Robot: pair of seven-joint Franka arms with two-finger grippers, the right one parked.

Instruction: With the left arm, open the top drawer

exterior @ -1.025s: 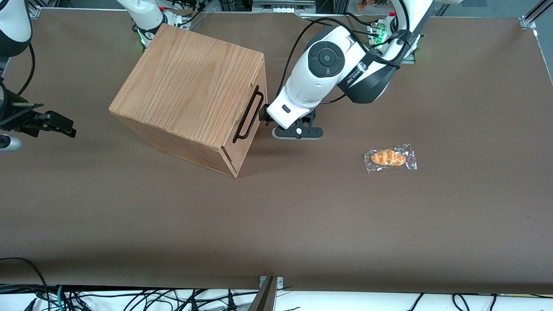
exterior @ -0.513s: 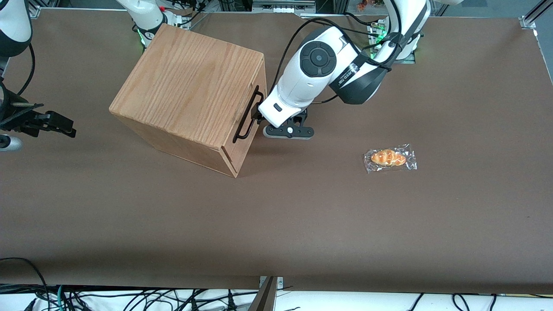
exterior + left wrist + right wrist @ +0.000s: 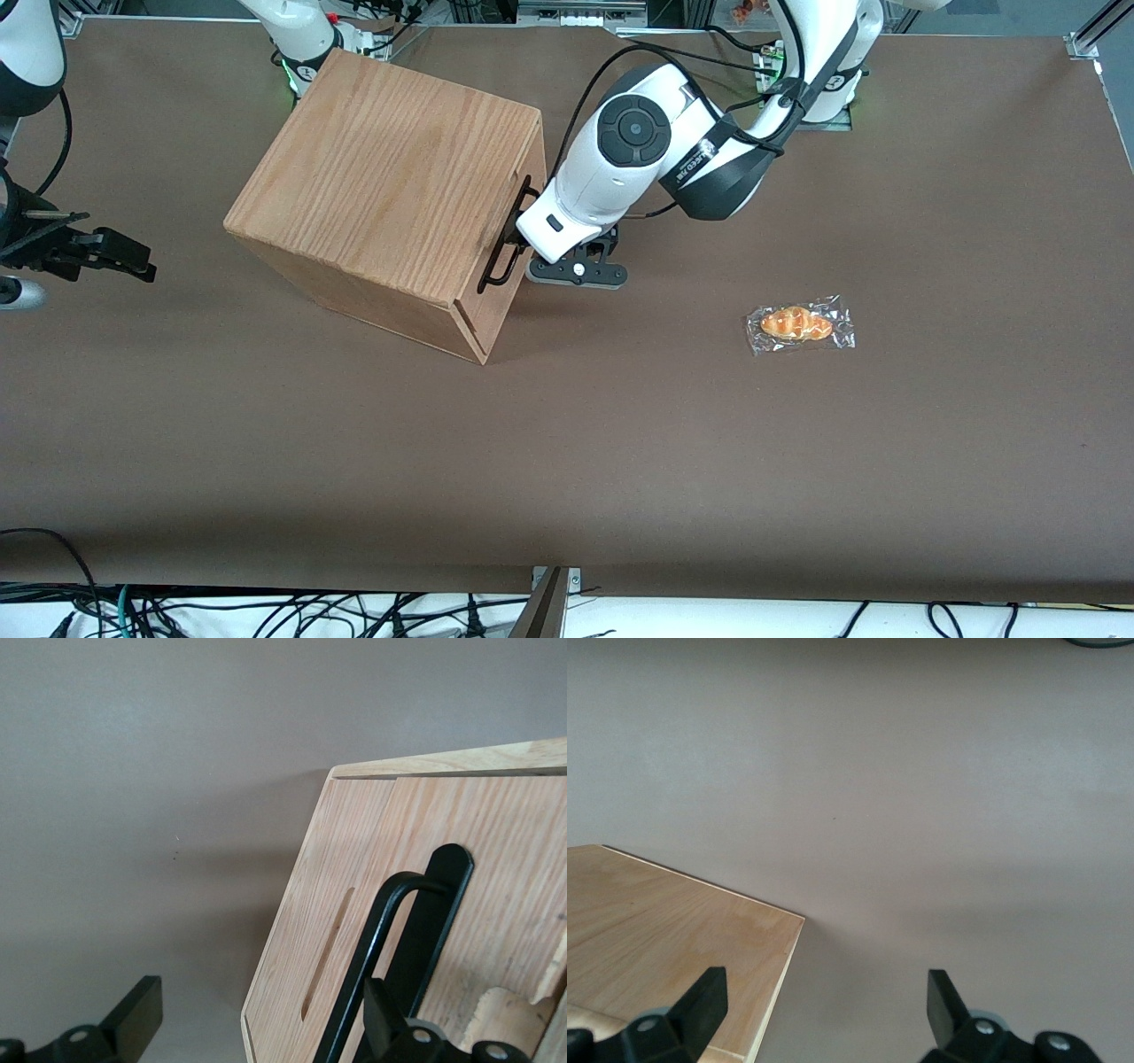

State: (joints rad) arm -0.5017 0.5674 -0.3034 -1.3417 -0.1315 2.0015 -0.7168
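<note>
Closer to the wooden box point(image 3: 390, 195) than a second ago, the left arm point(image 3: 638, 159) has brought its gripper point(image 3: 523, 244) right up against the black bar handle point(image 3: 505, 239) on the top drawer point(image 3: 509, 239), in the upper middle of the front view. In the wrist view the fingers point(image 3: 137, 1019) stand wide apart, one beside the handle point(image 3: 390, 966) and the other out over bare table. The drawer front point(image 3: 496, 904) sits flush with the box edge, still closed. A wrapped pastry point(image 3: 799, 324) lies well apart toward the working arm's end, with open brown table point(image 3: 620, 443) around the box on the camera's side.
</note>
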